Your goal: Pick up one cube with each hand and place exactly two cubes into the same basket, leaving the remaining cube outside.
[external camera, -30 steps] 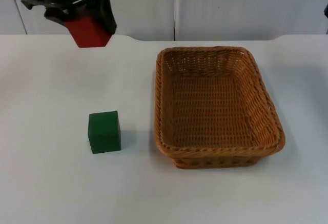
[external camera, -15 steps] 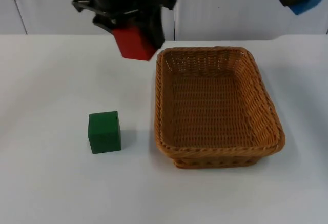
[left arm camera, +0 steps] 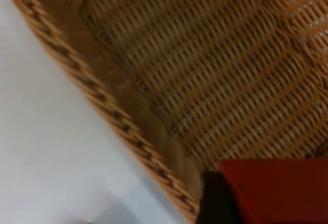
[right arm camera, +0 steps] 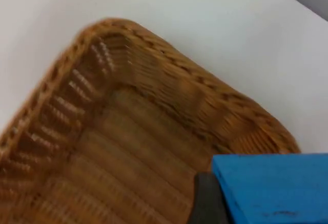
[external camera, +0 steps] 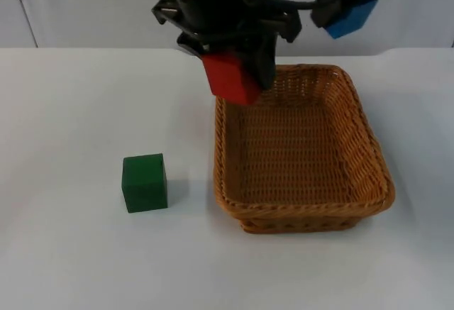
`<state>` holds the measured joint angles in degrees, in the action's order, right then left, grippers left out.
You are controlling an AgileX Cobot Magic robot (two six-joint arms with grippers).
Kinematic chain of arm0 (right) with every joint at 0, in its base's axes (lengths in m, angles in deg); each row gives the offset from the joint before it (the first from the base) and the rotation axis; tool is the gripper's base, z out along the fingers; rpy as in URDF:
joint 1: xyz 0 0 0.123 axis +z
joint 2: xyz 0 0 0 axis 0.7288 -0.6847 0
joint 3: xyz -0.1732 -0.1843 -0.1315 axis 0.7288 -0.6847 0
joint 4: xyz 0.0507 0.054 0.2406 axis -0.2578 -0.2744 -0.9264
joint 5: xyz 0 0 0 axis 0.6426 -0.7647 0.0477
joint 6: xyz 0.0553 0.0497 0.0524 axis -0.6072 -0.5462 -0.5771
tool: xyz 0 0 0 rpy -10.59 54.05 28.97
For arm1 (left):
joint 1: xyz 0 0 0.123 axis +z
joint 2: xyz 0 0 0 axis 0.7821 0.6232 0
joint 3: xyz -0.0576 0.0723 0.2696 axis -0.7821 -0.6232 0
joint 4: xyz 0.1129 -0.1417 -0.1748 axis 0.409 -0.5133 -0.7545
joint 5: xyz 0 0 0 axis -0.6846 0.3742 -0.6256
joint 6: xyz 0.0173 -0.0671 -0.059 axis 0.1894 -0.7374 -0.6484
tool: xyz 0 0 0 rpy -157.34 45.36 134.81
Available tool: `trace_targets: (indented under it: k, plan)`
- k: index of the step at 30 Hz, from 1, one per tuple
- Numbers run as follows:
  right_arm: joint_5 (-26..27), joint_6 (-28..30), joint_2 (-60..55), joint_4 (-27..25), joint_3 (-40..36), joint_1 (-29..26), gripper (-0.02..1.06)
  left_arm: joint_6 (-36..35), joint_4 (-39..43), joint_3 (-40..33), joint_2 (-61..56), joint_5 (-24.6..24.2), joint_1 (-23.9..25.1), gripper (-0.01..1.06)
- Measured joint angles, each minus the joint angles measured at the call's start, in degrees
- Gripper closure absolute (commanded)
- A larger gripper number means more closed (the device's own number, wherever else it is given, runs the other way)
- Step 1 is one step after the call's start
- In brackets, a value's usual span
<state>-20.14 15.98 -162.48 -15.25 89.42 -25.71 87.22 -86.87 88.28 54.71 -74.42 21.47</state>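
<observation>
Both pick-ups look done; neither cube is in the wicker basket (external camera: 301, 211) yet. The left hand (external camera: 233, 76) pinches the red cube (external camera: 231, 77) in the air above the basket's far-left corner. The right hand (external camera: 349, 13) grips the blue cube (external camera: 350, 18) higher up, above and beyond the basket's far edge. The basket holds nothing. The green cube (external camera: 145, 182) sits on the white desk (external camera: 78, 111), well left of the basket, and looks like the one to leave out. Both releases remain.
</observation>
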Motion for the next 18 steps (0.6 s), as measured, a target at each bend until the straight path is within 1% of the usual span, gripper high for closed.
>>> trace_targets:
  k: [5, 8, 11, 12, 15, 16, 17, 18]
  plan:
    - [-0.04, -1.1, -2.53, -0.15, 2.5, 0.53, 1.05, 0.79, 0.14, 0.0, 2.01, 0.34, -0.8, 1.0]
    - [-0.04, -1.23, -3.31, -0.04, 2.78, 0.53, 1.05, 1.29, 0.14, -0.49, 3.15, 1.11, -1.14, 1.0]
    - [-0.04, -1.42, -5.26, -0.58, 2.92, 0.53, 1.05, 1.9, -0.44, -3.98, 3.97, 5.12, -1.14, 1.0]
    - [-0.04, -1.42, -5.26, -0.58, 2.92, 0.53, 1.05, 1.9, -0.44, -3.98, 3.97, 5.12, -1.14, 1.0]
    - [0.06, -1.42, -7.43, -1.09, 2.92, 0.67, 1.05, 2.08, -0.88, -7.02, 4.05, 9.37, -1.14, 1.0]
    - [0.06, -1.42, -7.43, -1.09, 2.92, 0.67, 1.05, 2.08, -0.88, -7.02, 4.05, 9.37, -1.14, 1.0]
    - [0.06, -1.42, -8.01, -1.09, 2.92, 0.8, 1.05, 2.57, -1.6, -7.93, 4.23, 10.99, -1.14, 1.0]
    - [0.06, -1.42, -8.59, -1.09, 2.92, 0.93, 1.05, 3.32, -2.2, -8.04, 4.37, 11.54, -1.14, 1.0]
